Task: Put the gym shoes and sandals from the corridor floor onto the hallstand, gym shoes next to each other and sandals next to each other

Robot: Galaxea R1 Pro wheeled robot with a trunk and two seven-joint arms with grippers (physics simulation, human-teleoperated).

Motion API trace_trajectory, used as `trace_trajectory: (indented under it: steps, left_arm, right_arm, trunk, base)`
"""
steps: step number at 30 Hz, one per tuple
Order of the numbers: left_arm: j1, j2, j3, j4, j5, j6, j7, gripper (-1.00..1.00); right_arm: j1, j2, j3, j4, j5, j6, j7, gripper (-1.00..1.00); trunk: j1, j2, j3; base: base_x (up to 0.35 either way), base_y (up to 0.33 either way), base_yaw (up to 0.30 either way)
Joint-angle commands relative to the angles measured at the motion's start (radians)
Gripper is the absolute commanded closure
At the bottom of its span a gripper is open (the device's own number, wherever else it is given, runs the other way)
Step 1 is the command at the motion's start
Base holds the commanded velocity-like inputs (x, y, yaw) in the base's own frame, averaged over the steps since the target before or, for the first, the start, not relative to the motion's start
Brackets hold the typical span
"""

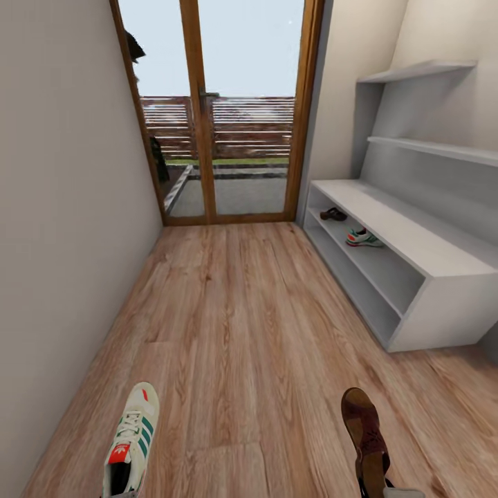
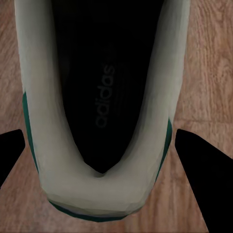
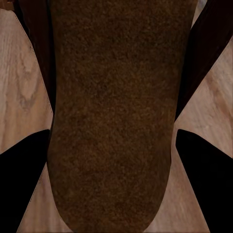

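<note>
Halfway: one sandal (image 1: 333,214) and one shoe (image 1: 363,238) sit on the rack (image 1: 443,266), right of frame; jaws grip the second shoe (image 1: 131,439) and second sandal (image 1: 365,432), bottom of frame.

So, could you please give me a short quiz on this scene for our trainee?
1. True or false: the rack already holds a shelved sandal and a shelved gym shoe.
2. What does the right gripper hold? A) a gym shoe B) a sandal C) nothing
3. Fill in: the left gripper holds a ___.
Key: 1 true; 2 B, the held sandal; 3 gym shoe, the held gym shoe.
</note>
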Motion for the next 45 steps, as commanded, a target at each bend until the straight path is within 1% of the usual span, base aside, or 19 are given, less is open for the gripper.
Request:
trace_trajectory:
  steps: [1,13,45]
  left_arm:
    - [-0.001,-0.001,0.009,0.0,-0.008,-0.004,-0.006,1.0]
    - [-0.001,-0.001,0.009,0.0,-0.008,-0.004,-0.006,1.0]
    - [-0.001,-0.001,0.009,0.0,-0.008,-0.004,-0.005,1.0]
  right_arm:
    - [-0.001,0.0,-0.004,0.001,0.004,-0.003,-0.001,1.0]
    - [-0.001,0.0,-0.004,0.0,0.003,-0.003,-0.001,1.0]
    - [-0.001,0.0,-0.003,0.001,0.006,-0.003,0.002,1.0]
  trunk:
    - [0.0,0.0,-0.001]
    - [0.0,0.0,-0.001]
    - [0.0,0.0,-0.001]
  base:
    - [0.338,0.0,0.0]
    - [0.338,0.0,0.139]
    - [0.338,0.006,0.003]
